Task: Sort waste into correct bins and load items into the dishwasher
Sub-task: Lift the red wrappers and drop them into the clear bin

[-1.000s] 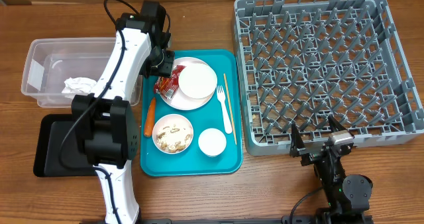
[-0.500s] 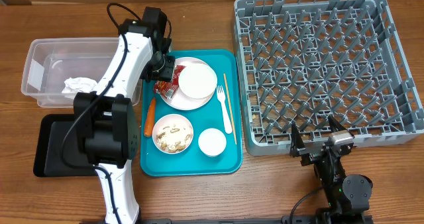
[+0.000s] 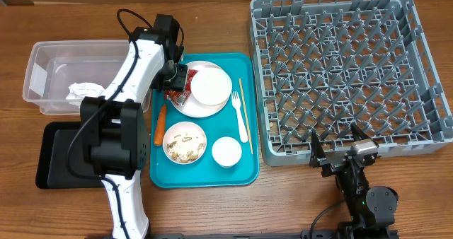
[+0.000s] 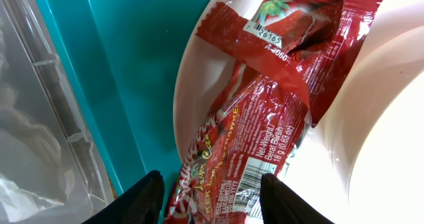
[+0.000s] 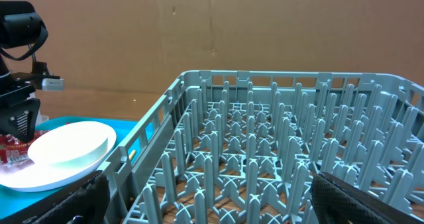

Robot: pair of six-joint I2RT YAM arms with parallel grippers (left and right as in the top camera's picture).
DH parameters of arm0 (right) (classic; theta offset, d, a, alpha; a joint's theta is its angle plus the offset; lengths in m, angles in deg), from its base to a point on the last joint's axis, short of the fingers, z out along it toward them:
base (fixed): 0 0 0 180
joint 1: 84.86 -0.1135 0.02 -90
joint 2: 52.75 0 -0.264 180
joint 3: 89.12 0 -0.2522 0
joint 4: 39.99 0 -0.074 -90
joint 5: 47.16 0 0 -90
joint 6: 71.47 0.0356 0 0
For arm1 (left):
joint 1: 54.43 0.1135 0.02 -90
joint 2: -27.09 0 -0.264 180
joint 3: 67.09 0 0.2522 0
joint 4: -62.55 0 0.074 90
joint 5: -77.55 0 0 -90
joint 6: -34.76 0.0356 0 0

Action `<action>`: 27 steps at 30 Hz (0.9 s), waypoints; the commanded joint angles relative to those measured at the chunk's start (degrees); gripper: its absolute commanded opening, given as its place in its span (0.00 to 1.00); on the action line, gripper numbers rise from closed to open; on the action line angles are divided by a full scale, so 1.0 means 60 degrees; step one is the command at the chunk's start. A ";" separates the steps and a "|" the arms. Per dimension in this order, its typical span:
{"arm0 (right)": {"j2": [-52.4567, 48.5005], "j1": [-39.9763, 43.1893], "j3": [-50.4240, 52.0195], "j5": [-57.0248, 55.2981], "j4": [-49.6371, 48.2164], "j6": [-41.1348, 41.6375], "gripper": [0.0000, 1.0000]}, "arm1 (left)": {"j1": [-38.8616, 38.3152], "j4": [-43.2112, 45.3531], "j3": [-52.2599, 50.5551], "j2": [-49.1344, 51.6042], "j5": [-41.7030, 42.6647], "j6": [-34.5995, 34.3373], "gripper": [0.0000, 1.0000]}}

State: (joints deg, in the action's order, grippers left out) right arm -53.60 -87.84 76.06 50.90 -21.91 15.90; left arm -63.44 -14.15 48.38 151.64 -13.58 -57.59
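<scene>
The crumpled red wrapper (image 3: 176,92) lies on the left rim of a white plate (image 3: 191,108) on the teal tray; the left wrist view shows it close up (image 4: 265,105). My left gripper (image 3: 178,81) is open, with its fingers (image 4: 215,204) on either side of the wrapper's lower end. A crumpled white napkin (image 3: 83,91) lies in the clear tub (image 3: 49,59). The black tray (image 3: 56,158) sits in front of the tub. My right gripper (image 3: 340,153) is open and empty (image 5: 212,211) at the near edge of the grey dish rack (image 3: 347,69).
On the teal tray (image 3: 241,174) are an orange carrot (image 3: 160,123), a bowl of food scraps (image 3: 185,142), a small white cup (image 3: 226,151), a white fork (image 3: 239,115), a wooden stick (image 3: 244,115) and a white bowl (image 3: 211,85) on the plate.
My left gripper has come down over the red wrapper. The right arm has not moved.
</scene>
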 commanded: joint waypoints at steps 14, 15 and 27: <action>0.0084 0.0047 0.0102 -0.0080 -0.0051 -0.0033 1.00 | 0.0015 0.0284 -0.0656 0.0135 -0.0164 0.0157 0.15; 0.0084 0.0047 0.0102 -0.0080 -0.0051 -0.0033 1.00 | 0.0015 0.0280 -0.0656 0.0135 -0.0168 0.0157 0.09; 0.0084 0.0047 0.0102 -0.0080 -0.0051 -0.0033 1.00 | 0.0015 -0.1253 0.1446 0.0131 -0.0627 -0.0113 0.04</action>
State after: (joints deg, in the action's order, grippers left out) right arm -53.60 -87.84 76.06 50.92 -21.91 15.90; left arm -63.44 -20.18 50.42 152.05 -16.20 -56.93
